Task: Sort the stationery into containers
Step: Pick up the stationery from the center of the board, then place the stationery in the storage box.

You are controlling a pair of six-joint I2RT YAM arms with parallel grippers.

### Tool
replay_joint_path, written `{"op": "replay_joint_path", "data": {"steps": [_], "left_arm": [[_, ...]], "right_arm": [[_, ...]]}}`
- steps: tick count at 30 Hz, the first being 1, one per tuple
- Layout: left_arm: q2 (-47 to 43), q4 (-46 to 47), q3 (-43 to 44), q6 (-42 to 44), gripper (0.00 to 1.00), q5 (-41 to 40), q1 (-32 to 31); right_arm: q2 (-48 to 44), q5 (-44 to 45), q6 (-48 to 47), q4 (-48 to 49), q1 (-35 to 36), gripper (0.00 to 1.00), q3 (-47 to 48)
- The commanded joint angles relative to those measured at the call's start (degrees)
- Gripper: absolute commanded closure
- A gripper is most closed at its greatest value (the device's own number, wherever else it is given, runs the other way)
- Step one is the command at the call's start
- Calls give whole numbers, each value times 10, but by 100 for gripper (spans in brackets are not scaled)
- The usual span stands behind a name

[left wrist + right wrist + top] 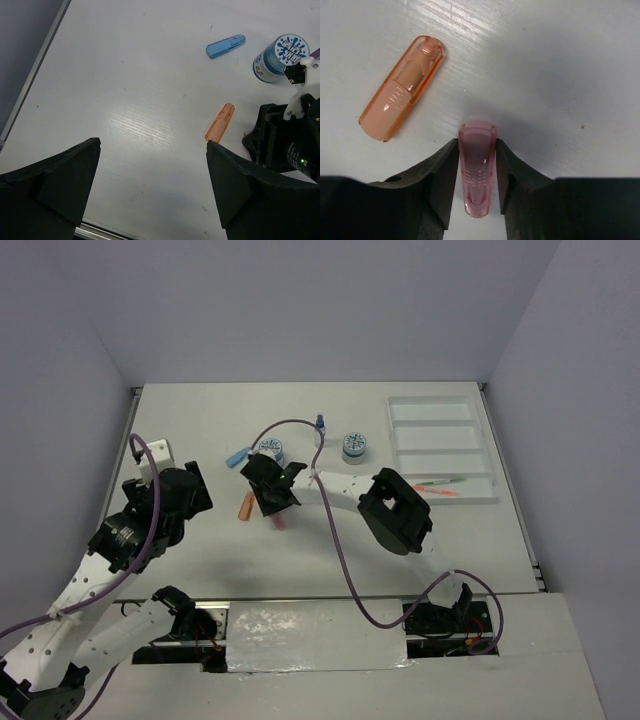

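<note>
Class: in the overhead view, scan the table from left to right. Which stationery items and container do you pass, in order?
Blue piece → left jar → bottle → right jar → tray. The orange piece and pink piece overlap these sideways, so they are omitted.

Bench (200, 430) reads white and matte from my feed, finely ribbed in the close views, with a few dark specks. A plain pale grey back wall (320, 300) and side walls (50, 390) box it in. Thin metal rim (518, 500) along the right edge. The glossy strip (310, 635) at the near edge catches soft, even light.
</note>
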Motion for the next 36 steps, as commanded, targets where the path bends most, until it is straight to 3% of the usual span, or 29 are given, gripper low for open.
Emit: {"op": "replay_joint_path", "data": {"steps": [1,3,4,5,10,14,17,21,28,33,36], "left_arm": [[1,25,-6,20,1,10,2],[0,24,-6,19,1,9,3],[1,24,-6,19,1,10,2],[1,26,-7,22,1,12,2],[2,27,-8,22,1,15,2],[-2,28,-10,22,1,15,2],[-5,31,-11,23,1,17,2],[1,32,-10,25,1,23,2],[-2,38,-13,33,1,33,3],[-5,45,-15,38,1,42,2],[-6,49,-17,44,1,50,2]], "right_arm": [[-27,17,-2,-28,1,61,-24],[-34,18,-7,-27,0,76,-39],[-36,20,-8,-23,1,94,-44],[-46,22,-7,-21,0,100,-50],[-115,-8,-36,34,-16,100,-105],[-228,-25,-57,60,-78,100,-166],[-285,-1,-59,28,-149,100,-190],[-338,65,-6,17,-297,100,-226],[-346,153,152,38,-464,98,-257],[-295,147,201,46,-527,98,-253],[-278,90,207,75,-549,95,-274]]}}
